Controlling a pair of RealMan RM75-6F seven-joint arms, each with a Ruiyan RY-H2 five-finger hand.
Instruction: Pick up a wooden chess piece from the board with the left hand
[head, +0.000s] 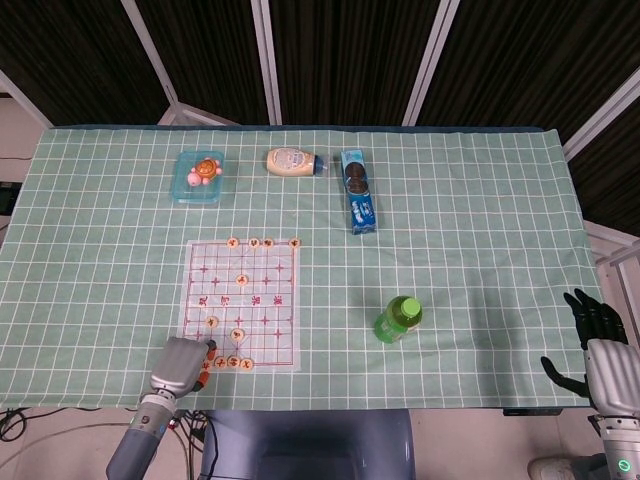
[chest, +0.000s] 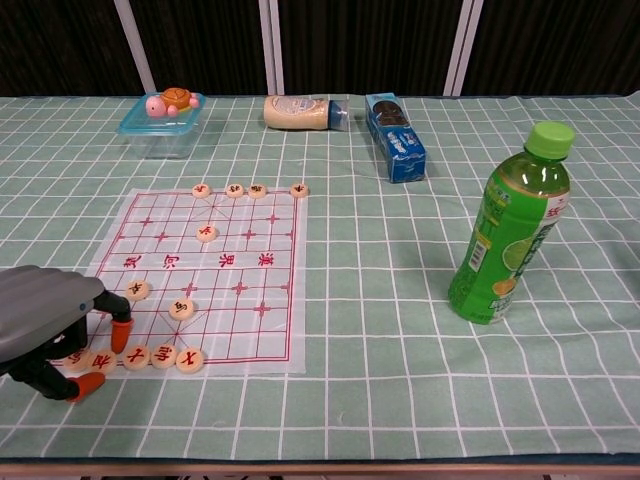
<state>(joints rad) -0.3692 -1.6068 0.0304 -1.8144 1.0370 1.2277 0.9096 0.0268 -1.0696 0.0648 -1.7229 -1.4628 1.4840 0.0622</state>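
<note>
A paper chess board (head: 262, 290) (chest: 225, 270) with red lines lies on the checked cloth at the near left. Round wooden pieces (chest: 135, 357) line its near edge, and others stand along the far edge (chest: 234, 189) and mid-board (chest: 182, 309). My left hand (head: 180, 365) (chest: 45, 320) is at the board's near-left corner, grey back up. Its orange fingertips (chest: 120, 336) point down on either side of the leftmost near-row pieces (chest: 103, 361). It is closing on a near-row piece. My right hand (head: 600, 345) is off the table's right edge with its fingers apart and empty.
A green bottle (head: 398, 320) (chest: 510, 240) stands right of the board. Along the far side lie a blue cookie pack (head: 357, 190) (chest: 395, 123), a squeeze bottle on its side (head: 293, 161) (chest: 300, 112) and a clear box with a toy turtle (head: 199, 176) (chest: 162, 120).
</note>
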